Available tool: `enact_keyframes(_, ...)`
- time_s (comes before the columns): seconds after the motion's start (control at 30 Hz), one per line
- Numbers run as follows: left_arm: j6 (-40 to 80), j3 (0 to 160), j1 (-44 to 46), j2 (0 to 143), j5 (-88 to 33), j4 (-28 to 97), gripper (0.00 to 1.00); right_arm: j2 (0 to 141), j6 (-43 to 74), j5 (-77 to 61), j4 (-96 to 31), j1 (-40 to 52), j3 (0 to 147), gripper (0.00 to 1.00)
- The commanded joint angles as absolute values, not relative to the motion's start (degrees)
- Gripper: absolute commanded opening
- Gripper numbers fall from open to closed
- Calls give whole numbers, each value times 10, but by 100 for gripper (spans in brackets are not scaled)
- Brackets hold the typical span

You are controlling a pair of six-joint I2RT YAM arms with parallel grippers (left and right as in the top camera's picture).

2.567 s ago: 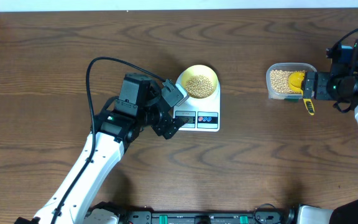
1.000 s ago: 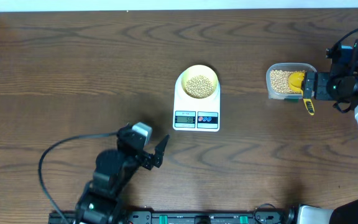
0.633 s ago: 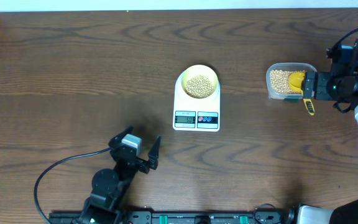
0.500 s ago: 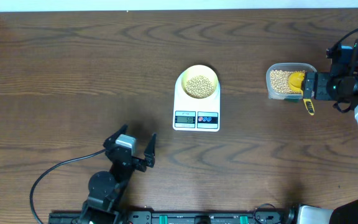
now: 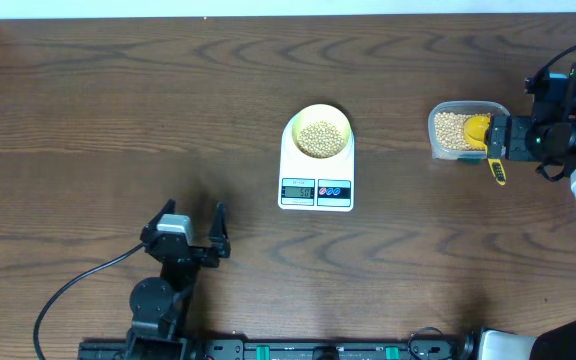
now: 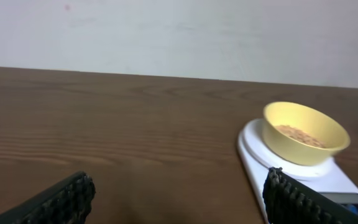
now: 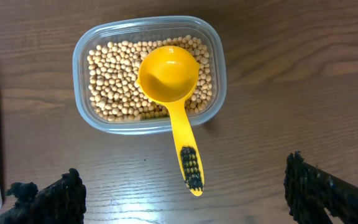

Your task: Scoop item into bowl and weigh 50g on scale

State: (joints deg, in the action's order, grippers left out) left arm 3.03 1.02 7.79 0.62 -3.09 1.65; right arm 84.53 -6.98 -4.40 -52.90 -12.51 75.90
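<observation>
On the white digital scale (image 5: 316, 172) we see a pale yellow bowl (image 5: 342, 124) of tan beans (image 5: 318, 138); right, a clear plastic tub (image 7: 220, 74) holds more. Wooden desk (image 5: 118, 100); left tool (image 5: 189, 222) and right tool (image 7: 184, 177) gape empty.

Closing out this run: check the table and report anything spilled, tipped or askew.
Nothing stands out. The bowl sits upright on the scale, beans inside; the scoop rests in the tub; no stray beans visible.
</observation>
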Motion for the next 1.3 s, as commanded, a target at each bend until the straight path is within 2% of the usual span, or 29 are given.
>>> enact_keyframes(0.0, 36, 2, 57, 1, -17, 43, 89, 839, -78, -42, -530, -123, 757, 99)
enact_keyframes(1.27, 33, 2, 36, 3, -21, 40, 88, 839, -78, -42, -530, -123, 757, 99)
